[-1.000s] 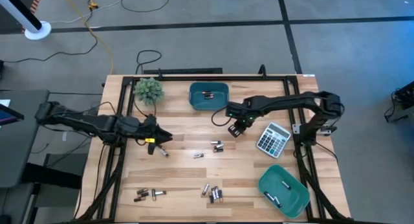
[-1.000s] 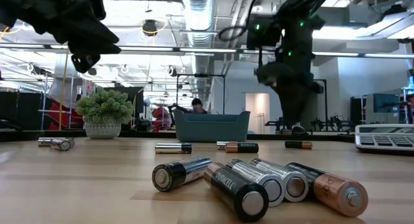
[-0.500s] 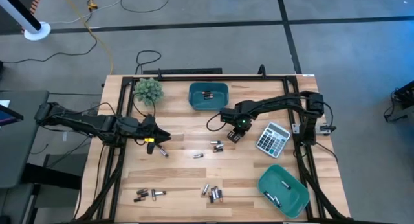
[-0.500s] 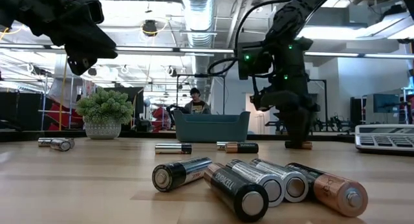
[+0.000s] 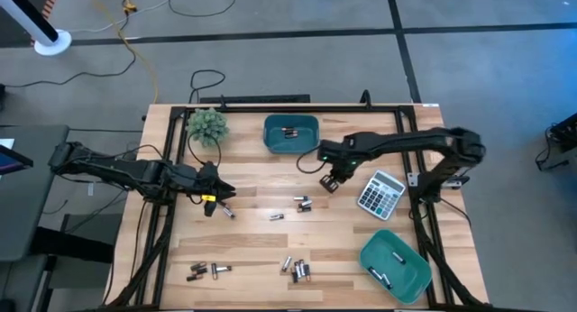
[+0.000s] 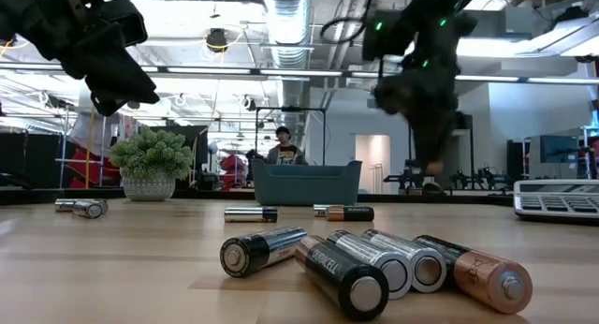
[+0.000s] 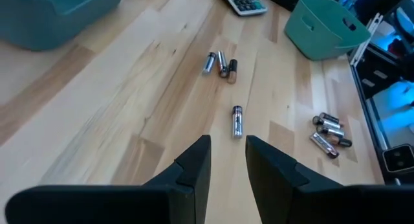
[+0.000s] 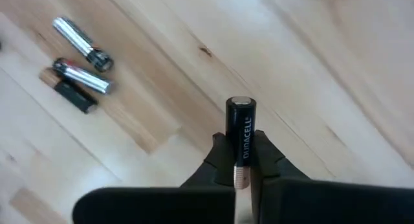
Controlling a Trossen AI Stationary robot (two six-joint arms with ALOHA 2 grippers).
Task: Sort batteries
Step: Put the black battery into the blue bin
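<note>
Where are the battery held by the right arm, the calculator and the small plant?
held battery [image 8: 240, 130]: right wrist view, its black labelled body.
calculator [image 5: 380, 194]: high view, the middle of its keypad.
plant [image 6: 150, 154]: low view, its green leaves.

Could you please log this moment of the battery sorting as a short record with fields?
right gripper: shut on a battery, raised above the table near the calculator
left gripper: open, empty, over the table's left part
far bin: holds batteries
near-right bin: holds batteries
loose batteries: several at mid-table, more along the near edge
plant: far left corner
</note>
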